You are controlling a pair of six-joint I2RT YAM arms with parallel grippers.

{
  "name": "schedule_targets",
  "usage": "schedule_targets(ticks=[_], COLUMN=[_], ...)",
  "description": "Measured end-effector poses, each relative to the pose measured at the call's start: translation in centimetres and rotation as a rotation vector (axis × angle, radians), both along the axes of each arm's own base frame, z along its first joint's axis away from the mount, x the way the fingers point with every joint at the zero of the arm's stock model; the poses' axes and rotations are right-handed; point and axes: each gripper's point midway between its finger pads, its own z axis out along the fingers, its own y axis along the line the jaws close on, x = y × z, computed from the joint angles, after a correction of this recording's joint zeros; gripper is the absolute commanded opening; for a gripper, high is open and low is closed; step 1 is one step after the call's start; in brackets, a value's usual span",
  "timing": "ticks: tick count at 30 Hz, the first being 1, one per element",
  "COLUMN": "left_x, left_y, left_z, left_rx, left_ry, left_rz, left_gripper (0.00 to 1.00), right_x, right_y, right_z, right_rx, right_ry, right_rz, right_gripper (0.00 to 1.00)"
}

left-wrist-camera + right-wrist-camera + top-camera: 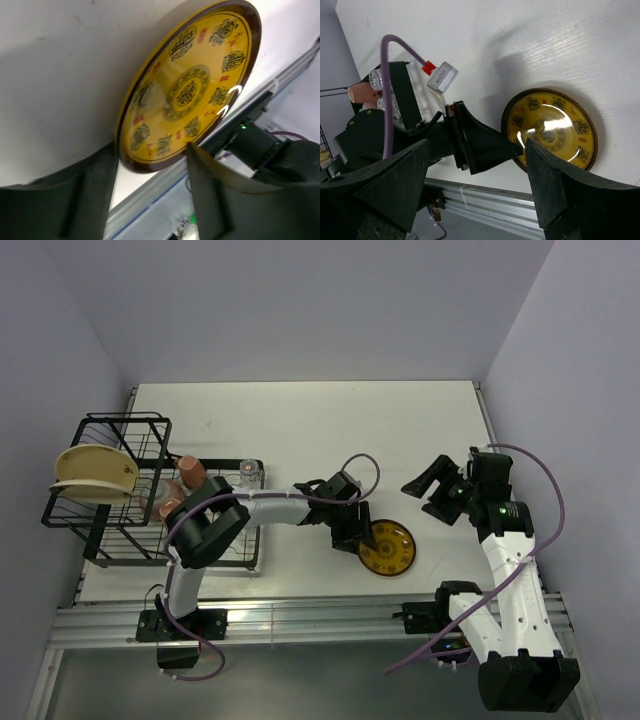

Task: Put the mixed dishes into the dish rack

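While the round, glossy yellow-and-dark ornate plate (387, 547) lies on the white, faintly grained desk (300, 420) near its front edge, well apart from the black wire dish rack (110, 490), its dark rim is flanked by the left fingers (90, 190), matte black and wedge-shaped. The rim is not pinched yet. The right fingers (570, 190) are held wide apart above the desk.

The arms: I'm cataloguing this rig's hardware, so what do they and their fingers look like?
Both the left arm and right arm have white links, black joints and a looping purple cable. The fingers are matte black wedges. A green light glows on the right wrist.
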Motion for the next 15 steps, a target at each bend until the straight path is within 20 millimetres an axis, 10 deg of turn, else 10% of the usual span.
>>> schedule_targets(ticks=[5,6,7,15], left_x=[-0.2,-0.3,-0.3,-0.2], left_y=[-0.8,-0.8,-0.8,0.0], left_z=[-1.0,-1.1,-1.2,-0.7], left_rx=[-0.021,-0.023,-0.021,0.001], left_ry=[0.027,0.031,0.032,-0.014], left_rz=[0.000,-0.003,-0.001,-0.014], left_gripper=[0.33,0.05,0.00,0.00], right_x=[0.0,-0.1,-0.1,-0.9], right_y=[0.1,0.1,0.1,0.6], right_z=[0.0,0.0,-0.1,-1.8], right_rx=[0.005,0.005,0.004,-0.016], right_ry=[0.000,0.001,0.003,0.031], right_rz=[0.005,0.006,0.006,0.056], right_gripper=[0.83,0.83,0.83,0.84])
